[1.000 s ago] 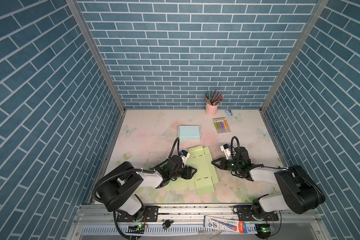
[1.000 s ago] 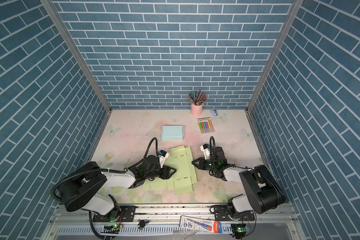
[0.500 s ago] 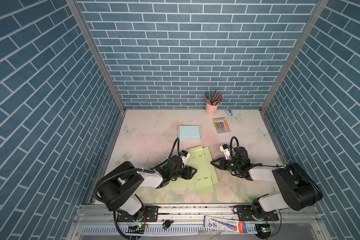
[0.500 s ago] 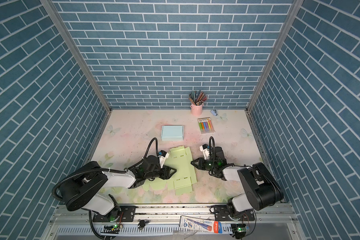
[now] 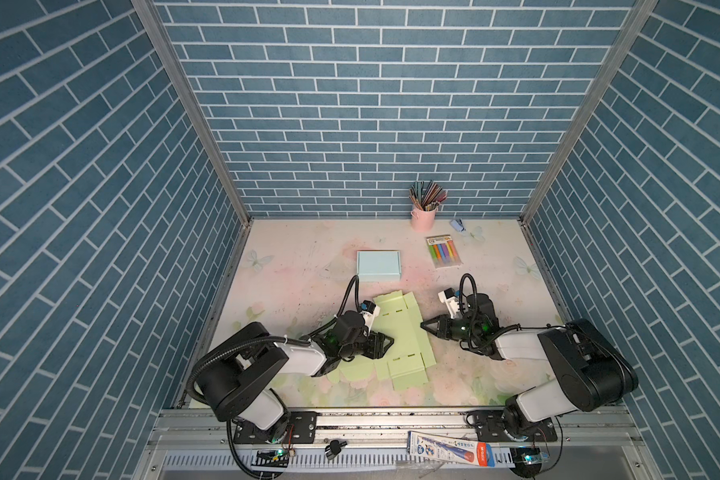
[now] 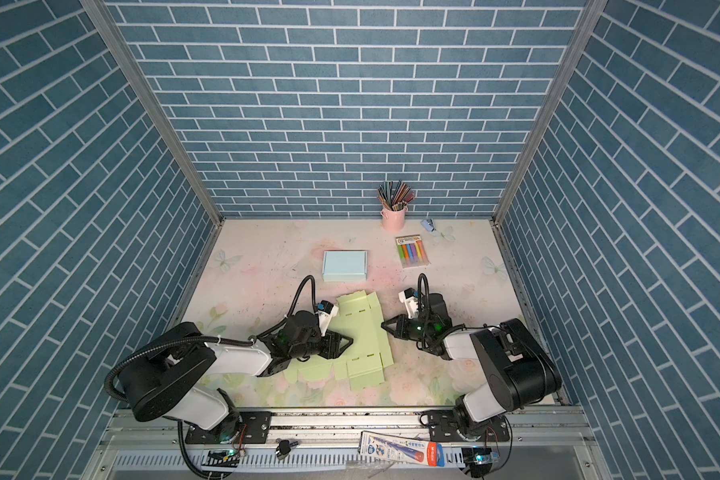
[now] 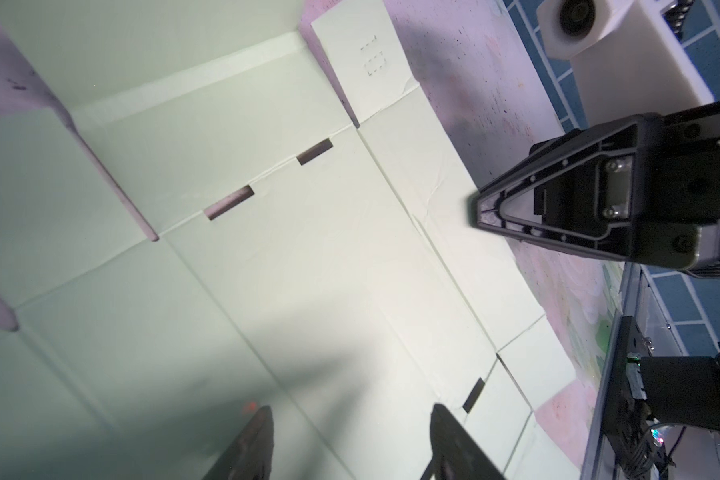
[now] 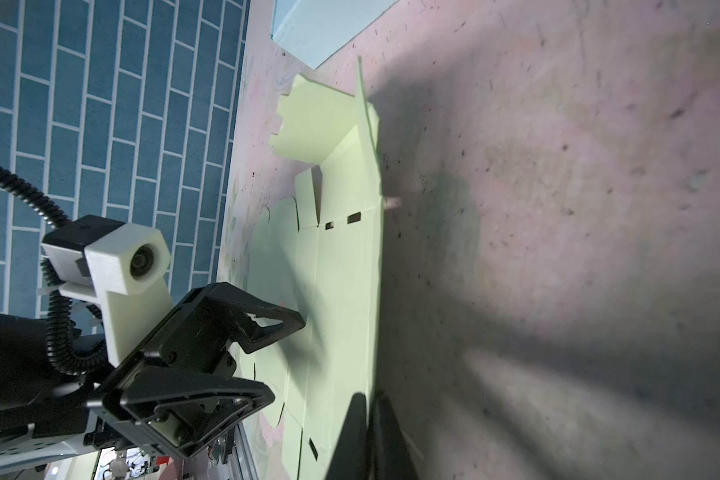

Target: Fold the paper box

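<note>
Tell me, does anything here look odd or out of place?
Little. The flat green paper box has one far flap standing up, and a pen packet lies out on the front rail.

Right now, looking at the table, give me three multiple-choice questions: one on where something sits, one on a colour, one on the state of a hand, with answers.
1. Where is the light blue box relative to the green paper box?
A) on top of it
B) behind it, farther from the robot
C) nearer the robot than it

2. What colour is the cup holding the pencils?
A) black
B) yellow
C) pink

3. How is the left hand?
A) open above the green paper box
B) shut on a pencil
C) out of sight in every view

Answers:
1 B: both top views show it lying farther back, apart from the green paper box.
2 C: it is pink in both top views.
3 A: the left wrist view shows its fingers spread over the green paper box.
</note>
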